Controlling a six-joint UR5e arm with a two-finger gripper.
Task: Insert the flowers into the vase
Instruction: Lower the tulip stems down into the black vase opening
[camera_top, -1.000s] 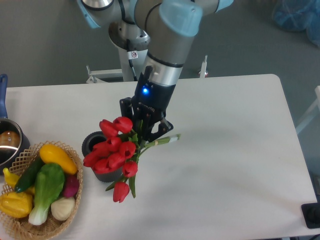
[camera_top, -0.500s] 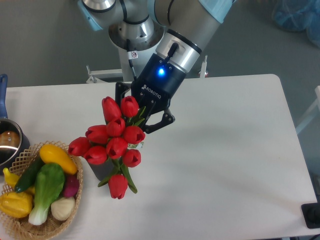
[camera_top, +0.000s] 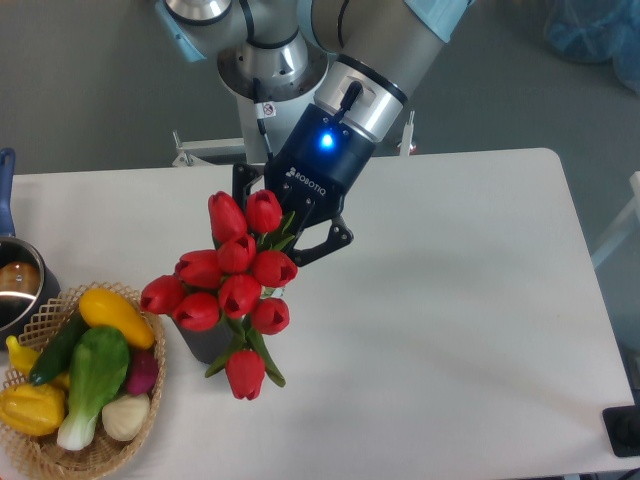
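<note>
Flowers (camera_top: 235, 285): buds smooth with a slight satin sheen, plastic-looking; vase (camera_top: 205, 340) dark and matt. Gripper (camera_top: 285, 232): matt black housing, joined to a glossy metal ring on the arm. Table (camera_top: 450, 330): white, smooth, matt; basket (camera_top: 40, 445) of coarse woven wicker; toy vegetables (camera_top: 95, 375) glossy plastic.

The flowers (camera_top: 232, 285) swung upright over the vase (camera_top: 205, 340)

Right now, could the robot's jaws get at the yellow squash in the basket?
Probably not right away. The gripper looks busy with the flowers, whose buds spread over the vase. The yellow squash lies uncovered on top in the basket, so the way looks free once the tulips go.
</note>
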